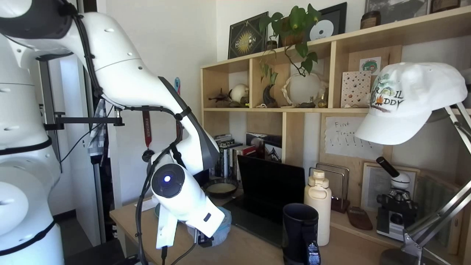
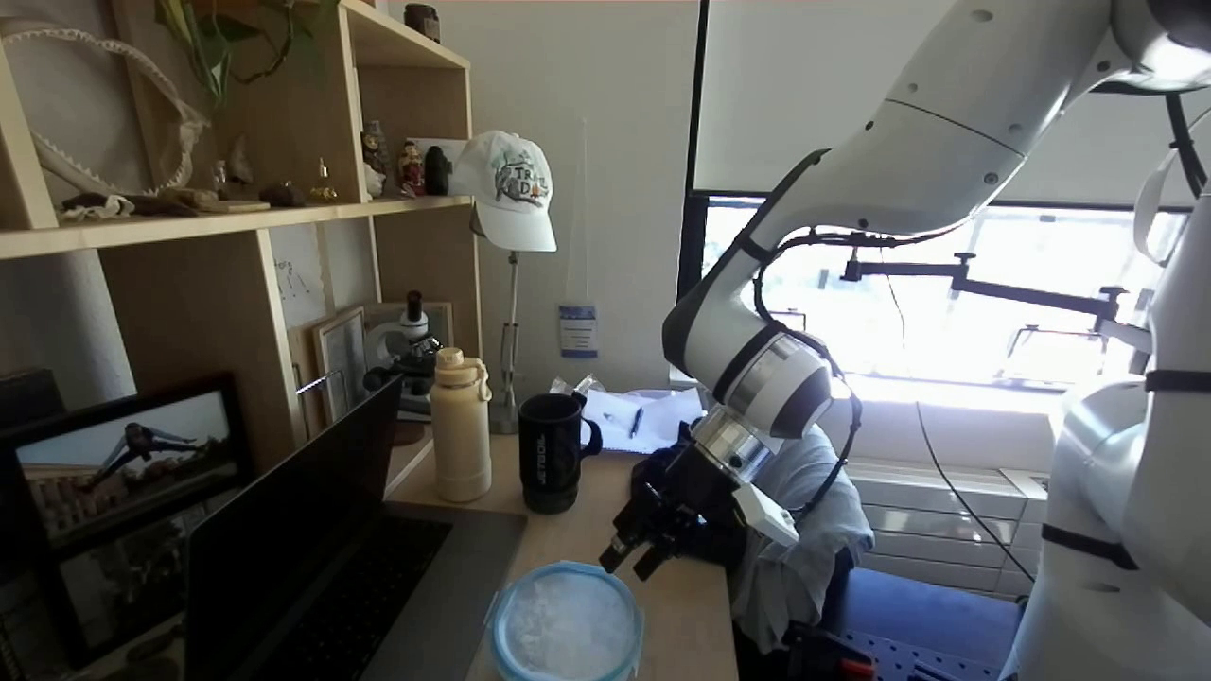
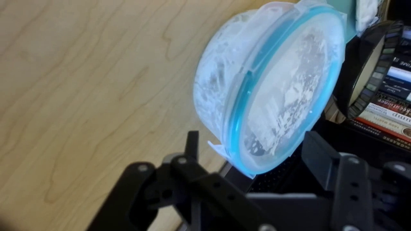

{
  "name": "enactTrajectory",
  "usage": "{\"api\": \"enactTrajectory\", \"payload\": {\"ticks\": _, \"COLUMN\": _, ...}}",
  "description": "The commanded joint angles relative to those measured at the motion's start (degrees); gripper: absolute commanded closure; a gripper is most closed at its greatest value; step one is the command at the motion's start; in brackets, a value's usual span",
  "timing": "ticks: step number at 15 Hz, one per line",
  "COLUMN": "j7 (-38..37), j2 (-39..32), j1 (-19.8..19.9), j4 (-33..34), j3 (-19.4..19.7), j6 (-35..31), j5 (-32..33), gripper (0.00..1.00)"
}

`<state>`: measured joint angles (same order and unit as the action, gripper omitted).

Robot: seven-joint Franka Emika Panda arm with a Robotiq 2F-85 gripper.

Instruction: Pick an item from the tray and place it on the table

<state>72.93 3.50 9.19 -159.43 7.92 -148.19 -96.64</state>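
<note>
The item seems to be a round, pale blue container point(image 1: 223, 229) with a clear, bright-blue-ringed lid; it also shows in an exterior view point(image 2: 568, 624) and the wrist view point(image 3: 282, 96). It stands upright on the light wooden table point(image 3: 80, 96). The teal tray point(image 3: 349, 14) shows only as a patch behind the container, and as a small edge in an exterior view point(image 1: 157, 210). My gripper point(image 3: 251, 138) is open and empty, tilted down beside the container, whose near rim lies ahead of the fingertips. In an exterior view the gripper point(image 2: 632, 560) is just past the lid.
An open laptop point(image 1: 270, 184) stands close beside the container. A black mug point(image 2: 551, 454) and a cream bottle point(image 2: 461, 426) stand farther along the table. A dark bowl point(image 3: 369, 73) and books point(image 3: 393, 106) lie behind. A white cap point(image 1: 412, 99) hangs on a lamp; shelving backs the table.
</note>
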Motion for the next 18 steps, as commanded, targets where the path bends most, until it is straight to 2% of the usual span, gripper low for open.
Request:
{"api": "enactTrajectory", "payload": {"ticks": 1, "j7": -10.3, "j2": 2.4, "j1": -1.2, "j4": 0.1, "j3": -1.6, "j6": -3.1, "j5": 11.2, "gripper": 0.0}}
{"api": "enactTrajectory", "payload": {"ticks": 3, "j7": -18.6, "j2": 2.5, "j1": -2.0, "j4": 0.7, "j3": -2.8, "j6": -3.4, "j5": 22.5, "gripper": 0.0}}
{"api": "enactTrajectory", "payload": {"ticks": 4, "j7": -22.5, "j2": 6.4, "j1": -2.5, "j4": -2.6, "j3": -3.6, "j6": -4.0, "j5": 27.8, "gripper": 0.0}}
{"api": "enactTrajectory", "payload": {"ticks": 6, "j7": -30.7, "j2": 3.8, "j1": -3.4, "j4": 0.6, "j3": -4.9, "j6": -3.8, "j5": 38.8, "gripper": 0.0}}
{"api": "enactTrajectory", "payload": {"ticks": 7, "j7": -35.2, "j2": 4.7, "j1": -4.0, "j4": 0.5, "j3": -5.9, "j6": -3.5, "j5": 44.2, "gripper": 0.0}}
{"api": "enactTrajectory", "payload": {"ticks": 8, "j7": -39.2, "j2": 7.8, "j1": -0.9, "j4": -1.5, "j3": -9.7, "j6": -2.6, "j5": 49.7, "gripper": 0.0}}
{"api": "enactTrajectory", "payload": {"ticks": 9, "j7": -43.3, "j2": 8.2, "j1": 0.4, "j4": -1.1, "j3": -11.9, "j6": -1.6, "j5": 55.0, "gripper": 0.0}}
{"api": "enactTrajectory", "payload": {"ticks": 11, "j7": -51.1, "j2": 11.0, "j1": 5.5, "j4": -0.5, "j3": -18.0, "j6": 2.2, "j5": 65.6, "gripper": 0.0}}
{"api": "enactTrajectory", "payload": {"ticks": 12, "j7": -54.9, "j2": 13.3, "j1": 8.6, "j4": 0.1, "j3": -21.1, "j6": 5.7, "j5": 70.8, "gripper": 0.0}}
{"api": "enactTrajectory", "payload": {"ticks": 13, "j7": -58.5, "j2": 16.4, "j1": 9.7, "j4": 1.4, "j3": -21.7, "j6": 11.1, "j5": 76.1, "gripper": 0.0}}
{"api": "enactTrajectory", "payload": {"ticks": 14, "j7": -60.7, "j2": 17.9, "j1": 8.4, "j4": 3.4, "j3": -19.8, "j6": 15.4, "j5": 80.7, "gripper": 0.0}}
{"api": "enactTrajectory", "payload": {"ticks": 15, "j7": -63.0, "j2": 18.8, "j1": 3.0, "j4": 5.3, "j3": -14.2, "j6": 19.0, "j5": 85.4, "gripper": 0.0}}
{"api": "enactTrajectory", "payload": {"ticks": 18, "j7": -64.4, "j2": 22.5, "j1": -0.2, "j4": 13.1, "j3": -10.5, "j6": 31.5, "j5": 92.0, "gripper": 0.0}}
